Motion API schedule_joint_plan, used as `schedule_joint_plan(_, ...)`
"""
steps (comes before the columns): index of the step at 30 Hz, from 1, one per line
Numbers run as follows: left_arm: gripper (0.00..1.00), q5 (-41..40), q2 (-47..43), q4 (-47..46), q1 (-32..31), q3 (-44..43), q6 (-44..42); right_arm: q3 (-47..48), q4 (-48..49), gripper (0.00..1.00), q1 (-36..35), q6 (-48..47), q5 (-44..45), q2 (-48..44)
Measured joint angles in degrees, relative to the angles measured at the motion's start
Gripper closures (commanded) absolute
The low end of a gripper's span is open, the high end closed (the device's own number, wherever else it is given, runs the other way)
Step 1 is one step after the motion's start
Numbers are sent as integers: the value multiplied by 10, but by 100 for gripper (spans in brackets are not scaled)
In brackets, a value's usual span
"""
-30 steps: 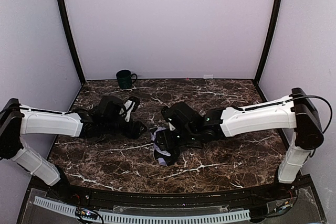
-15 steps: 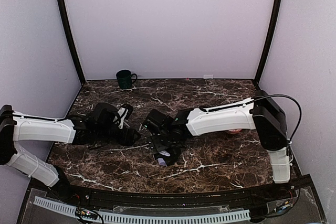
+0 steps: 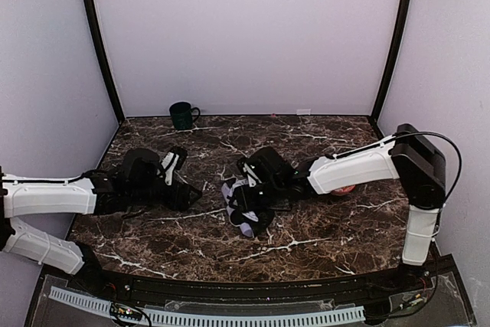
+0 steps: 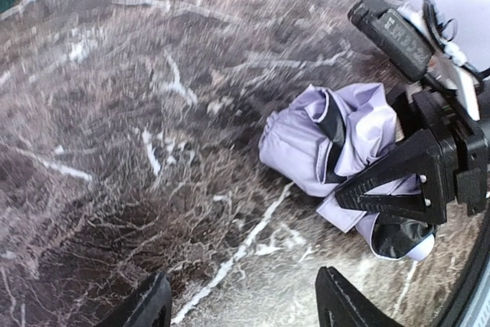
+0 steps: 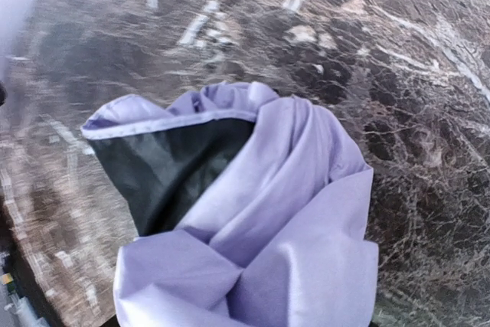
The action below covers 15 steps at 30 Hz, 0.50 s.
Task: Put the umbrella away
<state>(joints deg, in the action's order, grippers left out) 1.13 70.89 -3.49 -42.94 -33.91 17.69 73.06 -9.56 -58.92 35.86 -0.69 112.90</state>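
Observation:
The umbrella (image 3: 232, 191) is a crumpled bundle of lavender fabric with black lining, lying on the marble table (image 3: 321, 227) near its middle. My right gripper (image 3: 248, 203) comes down on it from the right. In the left wrist view one black triangular finger (image 4: 398, 183) presses on the umbrella (image 4: 306, 139). Lavender folds of the umbrella (image 5: 291, 212) fill the lower right wrist view and hide the fingers there. My left gripper (image 3: 188, 192) hovers above the table to the left, open and empty, a short gap from the fabric. Its fingertips (image 4: 153, 304) frame bare marble.
A dark green mug (image 3: 182, 115) stands at the back left by the wall. A reddish rim (image 3: 344, 189) peeks out under the right forearm. Black posts and pale walls close in the table on three sides.
My right gripper has narrowed onto the umbrella and bunched the fabric up and toward the right. The right arm's elbow swung to the right. My left arm drew back a little to the left.

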Motion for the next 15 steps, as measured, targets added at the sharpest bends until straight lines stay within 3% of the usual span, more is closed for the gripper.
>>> schedule_joint_plan(4,22,21,-88,-32,-3,27,-10,-132,207,56,17,15,-84,-84)
schedule_joint_plan(8,1,81,-168,-92,-12,66,-16,-196,447,57,20,37,-148,-123)
schedule_joint_plan(15,1,146,-178,-186,-64,82,0,-196,780,60,19,99,-190,-92)
